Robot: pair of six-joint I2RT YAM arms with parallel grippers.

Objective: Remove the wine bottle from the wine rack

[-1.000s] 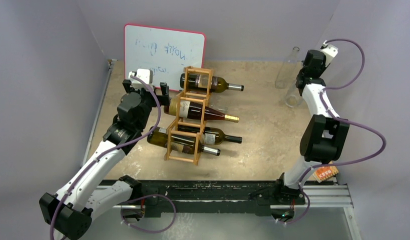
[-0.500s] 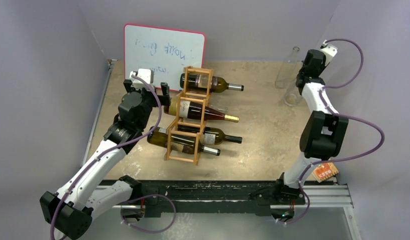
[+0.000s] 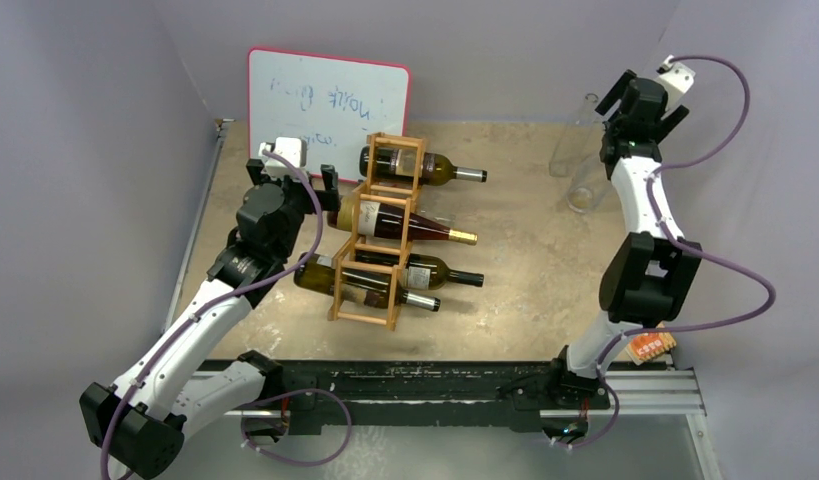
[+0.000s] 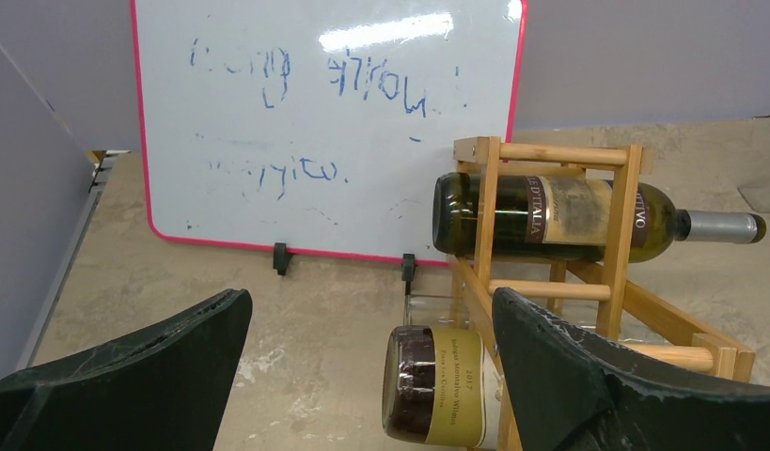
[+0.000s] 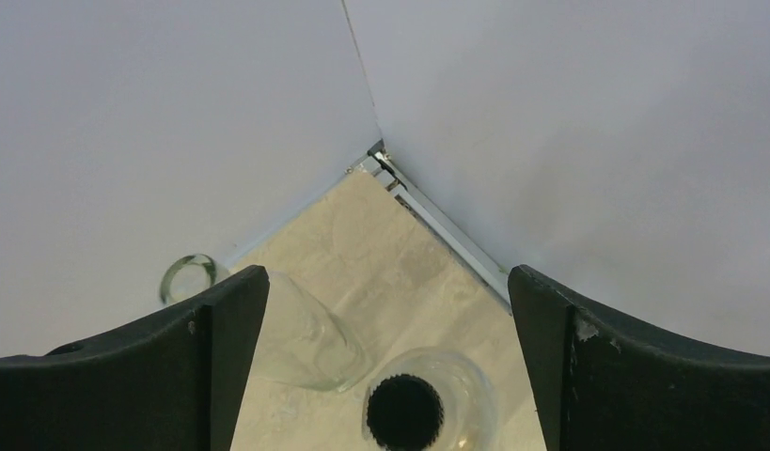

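Note:
The wine rack point(image 3: 377, 240) is a light wooden frame in the middle of the table, with several wine bottles lying in it. My left gripper point(image 3: 328, 192) is open at the rack's left side, level with the base of the second bottle point(image 3: 390, 218). In the left wrist view that tan-labelled bottle point(image 4: 447, 385) lies just ahead between my open fingers point(image 4: 155, 366), nearer the right one, untouched. Above it lies a dark bottle point(image 4: 559, 216) in the rack point(image 4: 625, 235). My right gripper point(image 3: 642, 108) is open and empty at the far right corner.
Below the right gripper point(image 5: 388, 366) stands a clear bottle with a black cap point(image 5: 404, 409), and a second clear bottle point(image 5: 296, 338) stands upright on the table. A red-edged whiteboard point(image 3: 325, 100) stands behind the rack. Walls close in on the left, back and right.
The right gripper has opened, let go of the capped clear bottle and risen toward the back right corner. The left arm has barely moved.

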